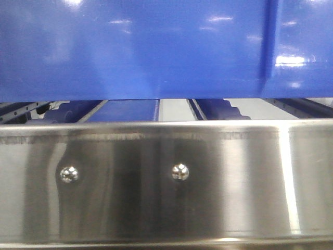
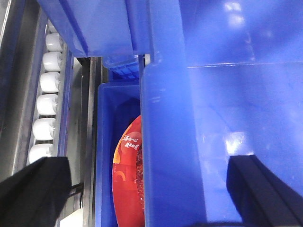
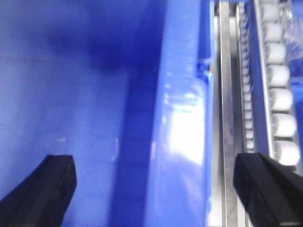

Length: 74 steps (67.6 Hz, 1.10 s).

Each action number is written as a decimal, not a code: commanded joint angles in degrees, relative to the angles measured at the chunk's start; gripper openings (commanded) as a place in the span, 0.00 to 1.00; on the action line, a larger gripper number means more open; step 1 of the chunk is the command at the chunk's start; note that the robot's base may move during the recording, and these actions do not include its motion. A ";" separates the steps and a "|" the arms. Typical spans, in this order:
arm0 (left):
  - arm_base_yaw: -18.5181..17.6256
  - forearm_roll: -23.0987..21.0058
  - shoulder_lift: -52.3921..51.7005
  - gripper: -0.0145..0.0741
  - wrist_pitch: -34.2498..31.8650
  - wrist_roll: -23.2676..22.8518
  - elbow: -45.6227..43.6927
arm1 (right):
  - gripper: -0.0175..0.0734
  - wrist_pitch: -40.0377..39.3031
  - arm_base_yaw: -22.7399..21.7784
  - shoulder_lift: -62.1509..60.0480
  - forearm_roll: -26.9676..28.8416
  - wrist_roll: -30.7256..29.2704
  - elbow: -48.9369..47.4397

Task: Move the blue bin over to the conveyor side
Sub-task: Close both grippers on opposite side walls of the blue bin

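Note:
The blue bin [image 1: 156, 47] fills the top half of the front view with its glossy wall. My left gripper [image 2: 149, 189] is open and straddles the bin's left wall [image 2: 165, 142]: one finger [image 2: 33, 194] is outside, the other [image 2: 265, 189] inside the bin. My right gripper [image 3: 156, 189] is open too, astride the right wall [image 3: 182, 142], with one finger [image 3: 42, 189] inside and one [image 3: 270, 189] outside above the rails. Neither pair of fingers touches the wall. The conveyor side is in view.
A polished steel rail [image 1: 166, 177] with two screws crosses the front view under the bin. White roller tracks [image 2: 47, 94] [image 3: 279, 85] run along both sides. A lower blue bin [image 2: 106, 142] holds a red packet [image 2: 128, 179]; another blue bin [image 2: 94, 23] is beyond it.

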 commanded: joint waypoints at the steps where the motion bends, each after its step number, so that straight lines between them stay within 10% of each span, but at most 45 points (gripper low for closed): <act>1: 0.11 -0.40 -0.19 0.80 -0.45 -0.03 0.04 | 0.81 -0.62 0.03 0.31 -0.29 0.00 -0.43; 74: 0.11 -2.97 -0.19 0.80 -0.45 0.08 0.04 | 0.81 -0.62 0.03 0.31 -0.29 0.00 -0.43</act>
